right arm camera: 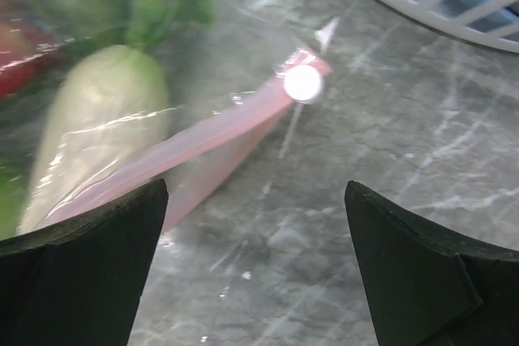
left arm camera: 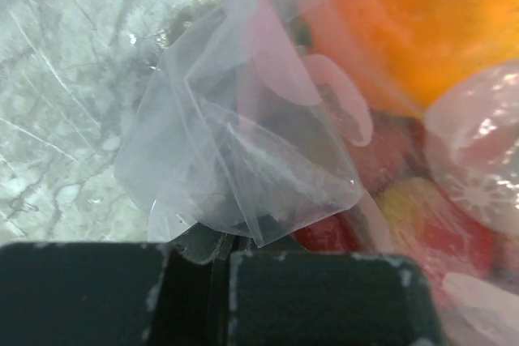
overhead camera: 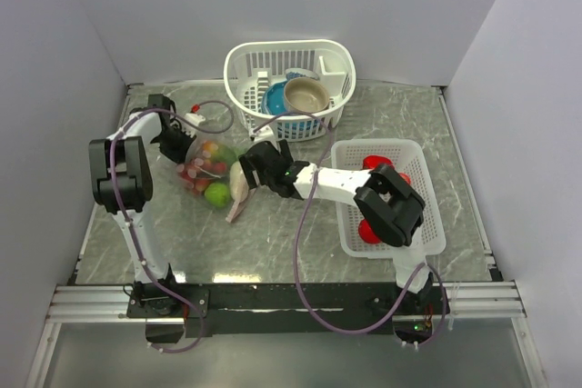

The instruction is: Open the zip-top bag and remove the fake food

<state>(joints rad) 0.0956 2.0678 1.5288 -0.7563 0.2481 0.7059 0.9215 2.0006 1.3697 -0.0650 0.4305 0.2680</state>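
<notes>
The zip-top bag [overhead camera: 207, 173] lies left of centre on the table, clear plastic bulging with fake food [overhead camera: 216, 194] in red, orange, yellow and green. My left gripper [overhead camera: 178, 148] is at the bag's far-left end. In the left wrist view that gripper [left arm camera: 219, 242] is shut on a fold of the bag's plastic [left arm camera: 235, 160], with orange food [left arm camera: 422, 30] behind the film. My right gripper [overhead camera: 247, 173] is open at the bag's right end. In the right wrist view the pink zip strip [right arm camera: 211, 139] runs just ahead of its left finger [right arm camera: 97, 241], apart from it. A white radish [right arm camera: 97, 119] shows inside.
A round white basket [overhead camera: 273, 47] with a blue and a tan bowl stands at the back. A flat white mesh basket [overhead camera: 427, 188] on the right holds red pieces [overhead camera: 376, 163]. A purple cable [overhead camera: 214, 115] loops behind the bag. Walls close in on three sides.
</notes>
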